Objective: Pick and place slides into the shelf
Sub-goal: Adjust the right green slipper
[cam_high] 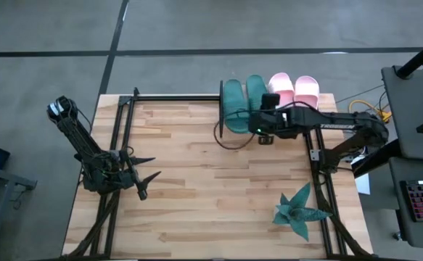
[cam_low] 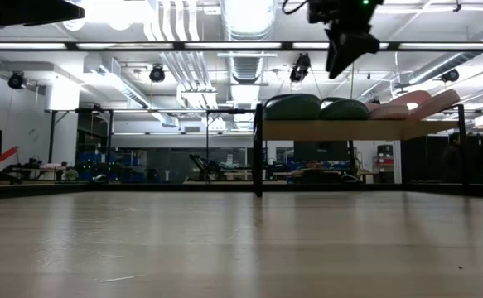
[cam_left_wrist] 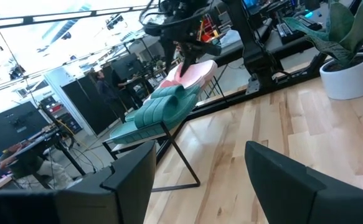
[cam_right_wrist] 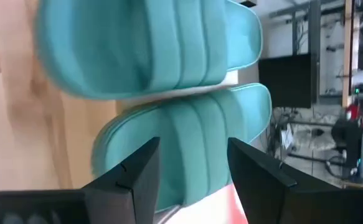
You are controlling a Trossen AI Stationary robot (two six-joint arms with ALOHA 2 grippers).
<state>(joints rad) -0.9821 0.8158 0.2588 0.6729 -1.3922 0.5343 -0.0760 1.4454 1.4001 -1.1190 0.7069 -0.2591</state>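
From above I see all four slides on the shelf point(cam_high: 320, 101) at the table's far edge: two teal slides point(cam_high: 243, 104) left, two pink slides point(cam_high: 294, 90) right. The right gripper point(cam_high: 255, 129) hangs over the nearer end of the teal pair, fingers apart and empty; its wrist view confirms the gap, with a teal strap point(cam_right_wrist: 187, 134) just beyond. The low view shows the shelf board raised on black uprights, with the gripper above it. The left gripper point(cam_high: 150, 179) waits open, well apart, over the table's left side. The tabletop point(cam_high: 196, 188) is light wood planks and carries a teal plant point(cam_high: 298, 212) at the near right. Behind lies a workshop with ceiling ducts.
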